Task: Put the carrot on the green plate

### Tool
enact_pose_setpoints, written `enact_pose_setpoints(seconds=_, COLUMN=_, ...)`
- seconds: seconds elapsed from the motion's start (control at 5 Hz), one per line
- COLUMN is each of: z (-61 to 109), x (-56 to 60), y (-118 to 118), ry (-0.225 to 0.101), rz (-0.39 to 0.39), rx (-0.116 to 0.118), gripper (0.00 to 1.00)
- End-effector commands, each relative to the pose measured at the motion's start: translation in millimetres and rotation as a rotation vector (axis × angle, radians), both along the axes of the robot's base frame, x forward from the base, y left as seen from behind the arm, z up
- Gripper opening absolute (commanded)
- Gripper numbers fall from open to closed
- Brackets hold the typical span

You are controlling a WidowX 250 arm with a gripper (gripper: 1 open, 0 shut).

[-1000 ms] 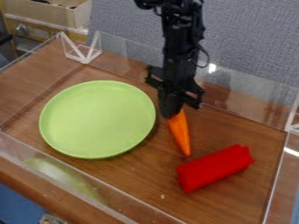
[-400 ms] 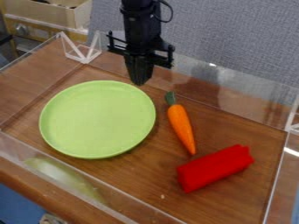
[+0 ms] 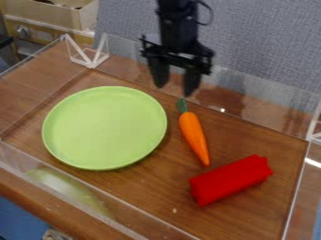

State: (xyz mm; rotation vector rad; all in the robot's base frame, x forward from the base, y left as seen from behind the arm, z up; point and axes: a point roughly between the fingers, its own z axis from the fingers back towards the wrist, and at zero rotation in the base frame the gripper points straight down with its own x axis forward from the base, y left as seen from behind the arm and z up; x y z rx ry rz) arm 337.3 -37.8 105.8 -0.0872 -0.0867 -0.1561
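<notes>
The black metal hand [image 3: 175,80] hangs pointing down with its two fingers spread wide and nothing between them. Just below the fingertips, apart from them, lies the small orange tapered plastic carrot [image 3: 193,137], smooth-skinned, its dark green stem tip nearest the hand and its point aimed away toward the front. It rests flat on the polished brown wooden surface [image 3: 257,122], beside the rim of the round, flat, lime-green plastic plate [image 3: 103,127], which sits below and to the left of the hand with a shallow raised edge and nothing on it. Farther below the hand, past the carrot's point, lies a red rectangular block with a ridged side [image 3: 231,178]. Low clear plastic walls [image 3: 298,202] fence the surface.

A second ago the hand was down at the carrot's stem end with its fingers closed; it has since lifted, and the fingers have parted. The carrot lies where it did in both earlier views. No writing or label can be read.
</notes>
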Motion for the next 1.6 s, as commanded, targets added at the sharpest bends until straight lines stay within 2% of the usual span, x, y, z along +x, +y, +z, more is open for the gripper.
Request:
enact_pose_setpoints(seconds=0.0, z=-2.4, x=22.2, y=-13, ry=-0.041, rz=-0.054, rx=-0.003, gripper=1.00)
enact_pose_setpoints(seconds=0.2, z=-25.4, x=33.8, y=-14, ry=-0.023, rz=-0.106, rx=0.004, gripper=1.00)
enact_pose_setpoints(seconds=0.4, z=-54.2, x=29.8, y=-20, ry=0.001, rz=-0.103, rx=0.012, gripper=1.00)
enact_pose_setpoints(seconds=0.6, z=-68.4, x=32.4, y=-21, ry=0.002, rz=-0.139, rx=0.009, gripper=0.00)
enact_pose_setpoints(seconds=0.8, z=-57.3, x=24.9, y=-23, ry=-0.009, rz=-0.120, rx=0.006, gripper=0.00)
enact_pose_setpoints(seconds=1.0, z=-35.0, x=12.9, y=-21, ry=-0.037, rz=-0.073, rx=0.001, gripper=0.00)
enact_pose_setpoints(seconds=1.2, z=-10.4, x=13.2, y=-11, ry=-0.079, rz=0.023, rx=-0.003, gripper=0.00)
enact_pose_setpoints(seconds=1.4, z=13.5, x=6.8, y=-6, ry=-0.107, rz=0.102, rx=-0.008, gripper=0.00)
